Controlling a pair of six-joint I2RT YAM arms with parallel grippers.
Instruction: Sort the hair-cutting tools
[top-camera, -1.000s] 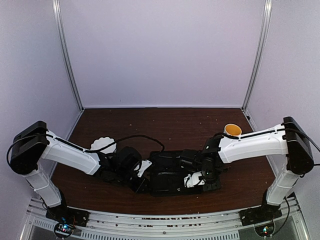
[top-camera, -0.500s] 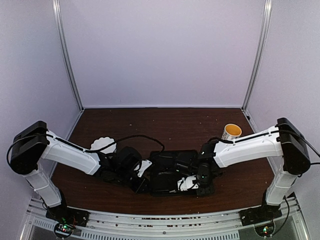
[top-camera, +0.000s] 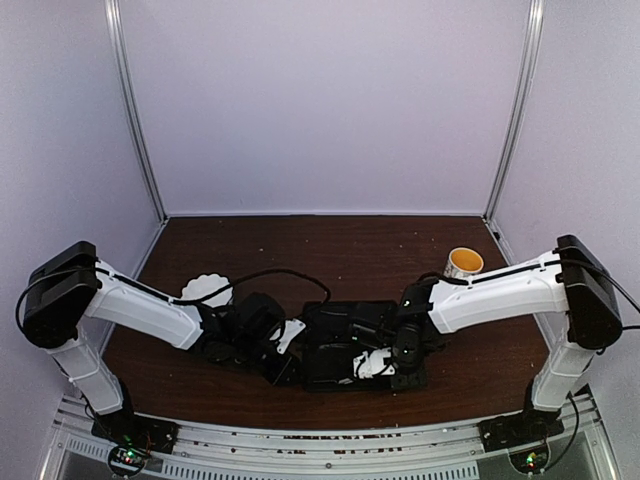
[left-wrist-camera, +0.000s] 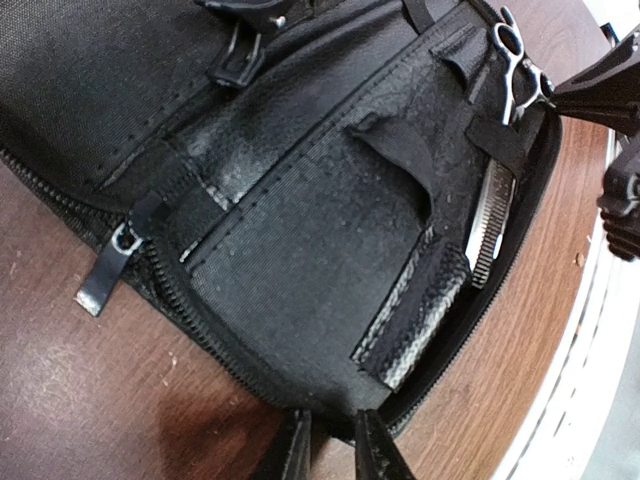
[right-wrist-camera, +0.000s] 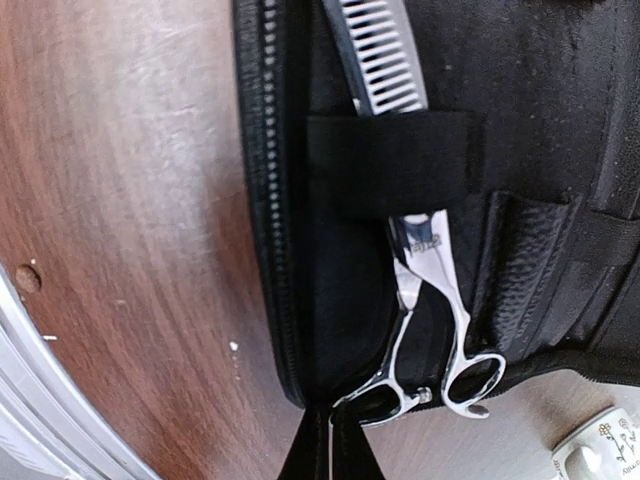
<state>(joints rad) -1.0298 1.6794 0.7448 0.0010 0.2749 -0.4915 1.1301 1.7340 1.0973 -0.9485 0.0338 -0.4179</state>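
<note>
Sliding left, my right tool (right-wrist-camera: 330, 430) is pinching a ring handle of the scissors (right-wrist-camera: 432, 290), strapped in the case (left-wrist-camera: 150, 90) at its near right. My left tool (left-wrist-camera: 330, 445) is gripping the case edge narrowly, steadying it.

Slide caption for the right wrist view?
Thinning scissors strapped inside the open black case, shut right gripper holding one of their ring handles.

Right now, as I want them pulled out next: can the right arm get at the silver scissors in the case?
Probably yes. The scissors show their ring handles past the strap, one of them in the right end effector. It is shut, and already has hold of them.
</note>
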